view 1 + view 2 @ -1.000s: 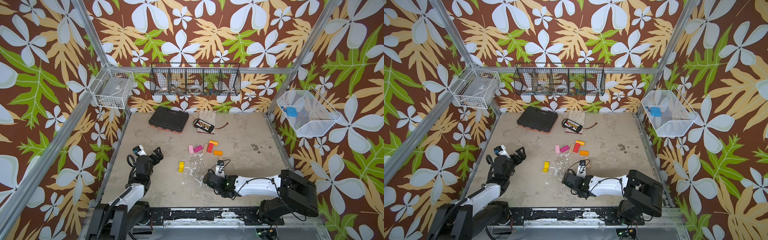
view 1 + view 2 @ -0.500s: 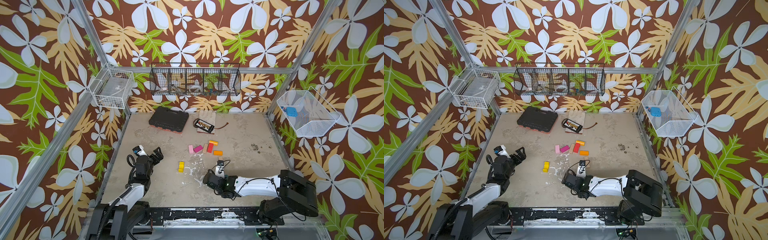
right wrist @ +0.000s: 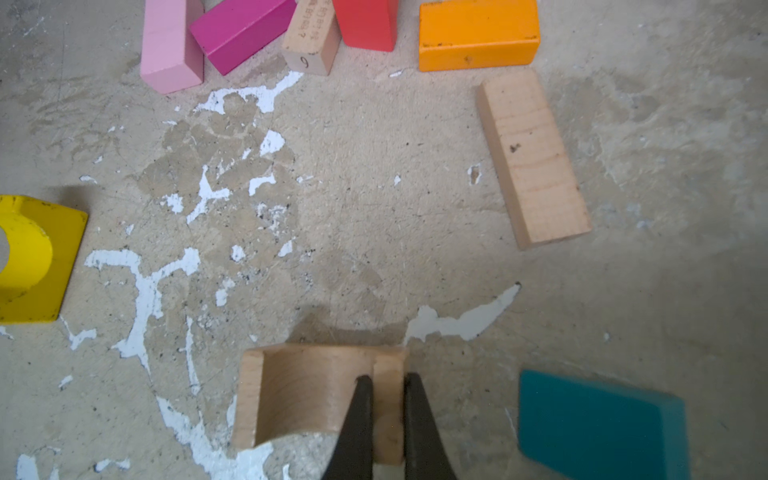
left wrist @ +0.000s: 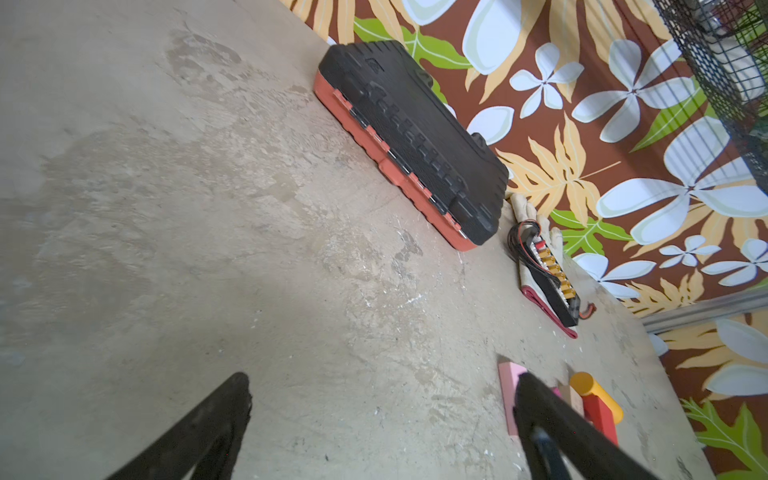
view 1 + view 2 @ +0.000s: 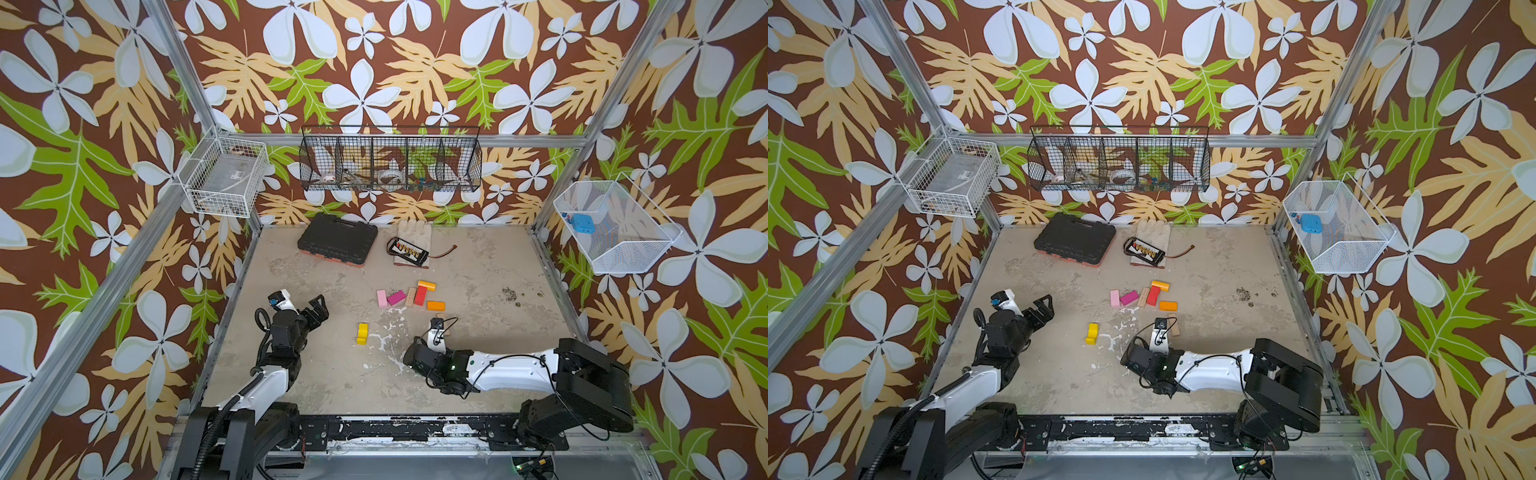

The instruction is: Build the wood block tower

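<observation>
One plain wood arch [image 3: 299, 386] rests on the worktop [image 3: 374, 208], and the right jaws are closed on one of its two legs, one side inside the curve and one outside. One teal block [image 3: 598, 419] lies just beside those jaws, on the side away from the left jaws. One yellow block [image 3: 33, 257] with a half-round notch lies farther off on the other side. Ahead of the right jaws lies one plain wood bar [image 3: 534, 160]. Beyond it is a row: one pink bar [image 3: 168, 45], one magenta bar [image 3: 241, 29], one printed plain wood bar [image 3: 311, 37], one red block [image 3: 365, 25] and one orange block [image 3: 478, 35], with one orange-yellow cylinder [image 5: 427, 285] behind the red one. That makes ten blocks.

The left jaws stand wide open over bare worktop, well apart from the row.

Far beyond both jaws lie one black tool case [image 5: 337, 240] and one glove [image 5: 415, 230] with one black connector board [image 5: 409, 250] on it. On the walls hang one black basket [image 5: 457, 166] and two white baskets [image 5: 216, 195]
</observation>
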Available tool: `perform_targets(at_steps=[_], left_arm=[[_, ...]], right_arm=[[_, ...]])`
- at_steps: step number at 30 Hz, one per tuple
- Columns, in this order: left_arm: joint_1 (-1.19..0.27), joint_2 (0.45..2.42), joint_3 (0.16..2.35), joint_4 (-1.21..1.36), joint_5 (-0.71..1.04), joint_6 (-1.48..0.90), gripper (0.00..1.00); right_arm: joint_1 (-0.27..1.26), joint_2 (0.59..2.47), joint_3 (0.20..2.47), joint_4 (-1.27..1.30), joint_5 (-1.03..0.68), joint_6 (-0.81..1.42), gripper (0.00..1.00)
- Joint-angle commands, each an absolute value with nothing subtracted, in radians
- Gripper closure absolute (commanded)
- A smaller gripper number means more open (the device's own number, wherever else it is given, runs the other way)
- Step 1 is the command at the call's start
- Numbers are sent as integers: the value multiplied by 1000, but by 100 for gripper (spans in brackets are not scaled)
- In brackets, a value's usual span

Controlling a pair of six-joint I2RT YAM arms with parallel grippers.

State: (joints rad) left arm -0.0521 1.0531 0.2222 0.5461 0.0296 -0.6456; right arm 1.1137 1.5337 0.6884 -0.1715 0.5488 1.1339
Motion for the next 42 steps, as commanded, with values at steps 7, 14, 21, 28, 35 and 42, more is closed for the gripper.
perform_targets(at_steps=[7, 14, 21, 28, 35, 42], left_arm=[[-69, 797, 65, 478, 495, -1061, 0], [-72, 401, 252, 0, 562, -977, 0], [-72, 331, 493, -246, 591, -796, 0], [-76, 381, 740, -531, 426, -485, 0], [-78, 448, 616, -443, 614, -508, 0], [-78, 412, 544, -393, 534, -561, 0]], right_arm=[[1016, 1586, 779, -128, 549, 1010, 96], [970, 1608, 837, -94, 526, 941, 98], [942, 1629, 839, -73, 505, 934, 98], [912, 1673, 848, -58, 483, 916, 97], [907, 1692, 862, -65, 480, 914, 87], [907, 1677, 862, -90, 471, 928, 65]])
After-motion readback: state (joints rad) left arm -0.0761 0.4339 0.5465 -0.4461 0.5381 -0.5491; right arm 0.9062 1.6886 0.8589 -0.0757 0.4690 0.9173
